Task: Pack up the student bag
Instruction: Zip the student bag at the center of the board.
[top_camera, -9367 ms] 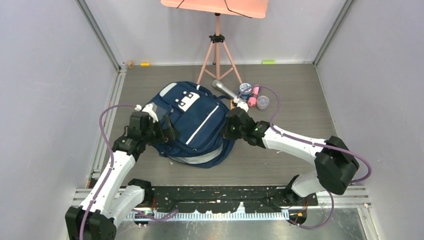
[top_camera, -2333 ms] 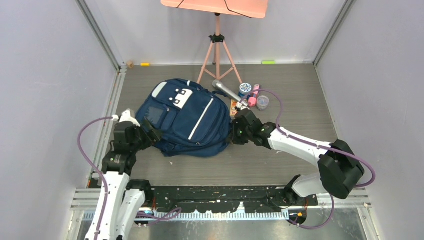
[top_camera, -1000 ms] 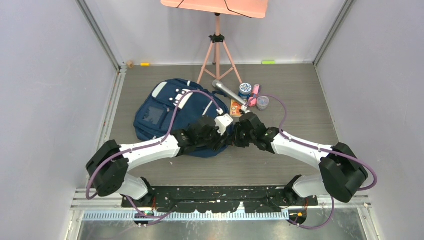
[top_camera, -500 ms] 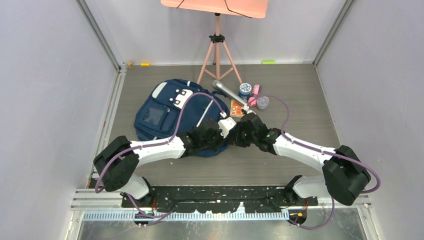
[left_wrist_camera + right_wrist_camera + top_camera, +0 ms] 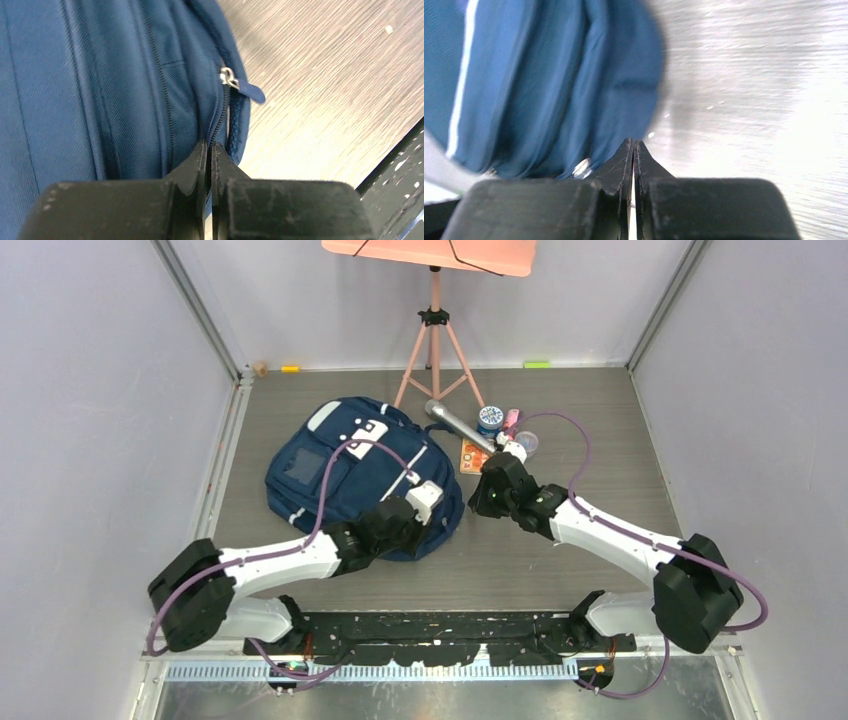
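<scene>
Student bag (image 5: 340,472) flat on table (image 5: 580,430), tripod (image 5: 435,340) just behind its far-right corner. Long axis runs far-left to near-right. Navy, thin white stripes, white patch at far end, looks zipped.

My left gripper (image 5: 210,149): fingers pressed together on near-right rim, at zipper seam. Zipper pull (image 5: 231,78) just ahead of tips. Fabric caught or not: cannot tell.

My right gripper (image 5: 634,144): fingers pressed together too, just off bag's right edge. Left nearer.

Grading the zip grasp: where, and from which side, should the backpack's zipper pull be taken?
By the blue fabric tab on the metal slider, coming from the table side: it juts past the edge of the backpack, clear of the folds, a flat strip to pinch.
</scene>
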### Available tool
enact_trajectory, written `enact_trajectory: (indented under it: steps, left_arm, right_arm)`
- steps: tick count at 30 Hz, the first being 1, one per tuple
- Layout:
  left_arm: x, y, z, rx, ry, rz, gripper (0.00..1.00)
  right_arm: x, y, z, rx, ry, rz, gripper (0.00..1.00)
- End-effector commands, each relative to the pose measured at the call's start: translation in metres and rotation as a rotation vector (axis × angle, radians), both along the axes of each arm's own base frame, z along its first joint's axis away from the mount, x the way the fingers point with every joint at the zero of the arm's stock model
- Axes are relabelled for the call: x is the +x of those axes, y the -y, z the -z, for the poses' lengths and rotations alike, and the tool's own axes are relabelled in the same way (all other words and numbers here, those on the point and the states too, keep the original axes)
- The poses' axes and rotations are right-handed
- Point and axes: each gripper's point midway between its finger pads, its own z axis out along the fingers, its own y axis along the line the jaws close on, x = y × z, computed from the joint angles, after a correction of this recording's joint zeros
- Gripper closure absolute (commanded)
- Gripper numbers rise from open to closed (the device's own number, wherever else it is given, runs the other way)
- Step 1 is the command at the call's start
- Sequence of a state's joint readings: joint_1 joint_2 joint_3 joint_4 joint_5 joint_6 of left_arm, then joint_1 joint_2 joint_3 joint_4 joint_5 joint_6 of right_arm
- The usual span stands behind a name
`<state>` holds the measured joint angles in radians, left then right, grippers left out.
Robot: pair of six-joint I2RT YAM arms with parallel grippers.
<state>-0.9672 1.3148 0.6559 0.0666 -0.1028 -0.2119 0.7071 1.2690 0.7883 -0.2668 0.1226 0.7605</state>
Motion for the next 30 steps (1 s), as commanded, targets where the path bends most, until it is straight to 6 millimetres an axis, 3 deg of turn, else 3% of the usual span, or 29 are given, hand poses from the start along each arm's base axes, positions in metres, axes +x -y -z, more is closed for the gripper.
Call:
enact_trajectory:
  steps: [1, 6, 10, 12, 15, 18, 19, 22, 30]
  left_arm:
    - [-0.016, -0.057, 0.022, 0.128, -0.083, -0.171, 1.0]
    - [-0.025, -0.089, 0.011, 0.143, -0.099, -0.283, 1.0]
    - [-0.03, -0.093, -0.005, 0.096, -0.096, -0.284, 1.0]
    - [-0.033, -0.09, -0.011, 0.072, -0.104, -0.271, 1.0]
    - [-0.034, -0.086, -0.016, 0.056, -0.118, -0.261, 1.0]
    - [-0.034, -0.085, -0.017, 0.066, -0.129, -0.259, 1.0]
    - [-0.034, -0.084, -0.017, 0.07, -0.13, -0.258, 1.0]
    - [-0.033, -0.082, -0.018, 0.067, -0.132, -0.257, 1.0]
    - [-0.032, -0.081, -0.023, 0.038, -0.125, -0.265, 1.0]
  right_arm:
    - [0.029, 0.031, 0.003, -0.153, 0.056, 0.11, 1.0]
    - [0.037, 0.019, -0.002, -0.13, 0.093, 0.054, 1.0]
    - [0.021, -0.016, -0.018, 0.003, 0.125, -0.161, 0.99]
    - [0.006, -0.031, -0.027, 0.065, 0.141, -0.262, 0.89]
    - [-0.014, -0.045, -0.031, 0.072, 0.176, -0.354, 0.63]
    - [-0.038, -0.066, -0.037, 0.048, 0.234, -0.443, 0.5]
    - [-0.037, -0.069, -0.038, 0.028, 0.259, -0.436, 0.45]
    - [-0.049, -0.088, -0.036, -0.004, 0.297, -0.495, 0.38]
    - [-0.05, -0.117, -0.016, -0.101, 0.318, -0.535, 0.36]
